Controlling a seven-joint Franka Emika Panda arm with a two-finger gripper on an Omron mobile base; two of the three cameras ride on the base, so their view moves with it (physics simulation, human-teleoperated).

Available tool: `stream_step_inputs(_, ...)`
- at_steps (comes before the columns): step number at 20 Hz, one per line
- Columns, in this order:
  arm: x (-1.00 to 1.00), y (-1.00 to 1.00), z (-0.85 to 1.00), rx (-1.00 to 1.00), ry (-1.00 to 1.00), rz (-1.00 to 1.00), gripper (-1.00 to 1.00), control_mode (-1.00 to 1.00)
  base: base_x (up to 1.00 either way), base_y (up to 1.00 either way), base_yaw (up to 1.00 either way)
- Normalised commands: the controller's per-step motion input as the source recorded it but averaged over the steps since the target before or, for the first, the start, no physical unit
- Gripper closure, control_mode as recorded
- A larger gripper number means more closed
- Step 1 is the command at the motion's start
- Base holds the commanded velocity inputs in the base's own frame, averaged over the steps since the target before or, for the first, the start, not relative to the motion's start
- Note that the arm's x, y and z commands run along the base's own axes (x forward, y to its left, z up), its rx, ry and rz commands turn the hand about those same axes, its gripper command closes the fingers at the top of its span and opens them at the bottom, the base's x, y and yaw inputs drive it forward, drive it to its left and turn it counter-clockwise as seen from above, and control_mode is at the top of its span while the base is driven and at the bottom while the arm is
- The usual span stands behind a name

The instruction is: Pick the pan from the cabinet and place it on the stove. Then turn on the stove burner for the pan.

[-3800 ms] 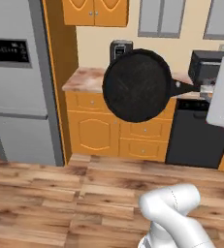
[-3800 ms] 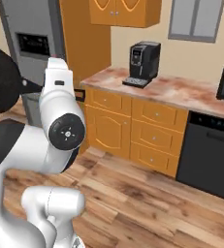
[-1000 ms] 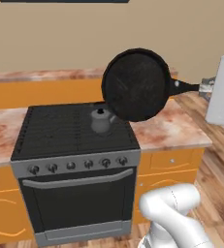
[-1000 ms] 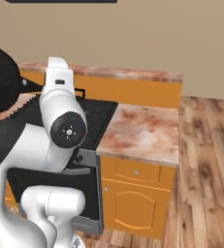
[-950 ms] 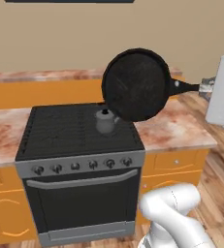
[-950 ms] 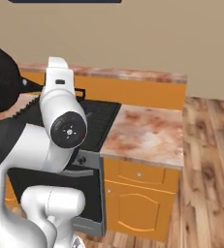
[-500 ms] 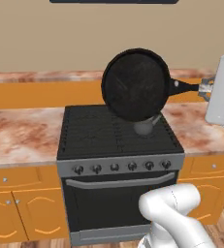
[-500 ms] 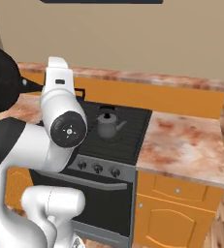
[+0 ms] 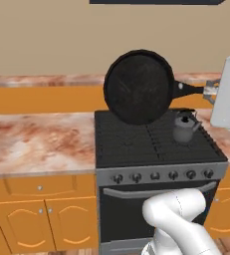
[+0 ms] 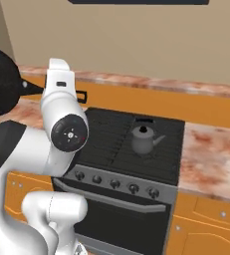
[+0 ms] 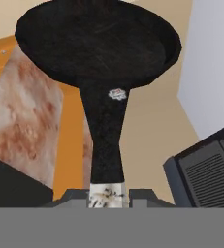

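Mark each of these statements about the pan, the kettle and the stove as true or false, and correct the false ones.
1. The pan is resting flat on the stove. False: it is held up in the air, tilted on edge.
2. The gripper holds the pan by the end of its handle. True.
3. A grey kettle stands on the stove. True.
4. The kettle sits on the marbled countertop. False: it is on the stove grates.
5. The stove has a row of knobs along its front. True.
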Motion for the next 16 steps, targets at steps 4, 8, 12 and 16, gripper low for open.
stream_step_inputs(4, 0.00, 0.00, 0.00, 0.00, 0.00, 0.00, 1.00, 1.00, 0.41, 0.59, 0.00)
stream_step_inputs(8, 0.00, 0.00, 0.00, 0.00, 0.00, 0.00, 1.00, 1.00, 0.39, 0.62, 0.01)
stream_step_inputs(12, 0.00, 0.00, 0.00, 0.00, 0.00, 0.00, 1.00, 1.00, 0.39, 0.59, 0.00)
stream_step_inputs(16, 0.00, 0.00, 0.00, 0.00, 0.00, 0.00, 1.00, 1.00, 0.40, 0.57, 0.00)
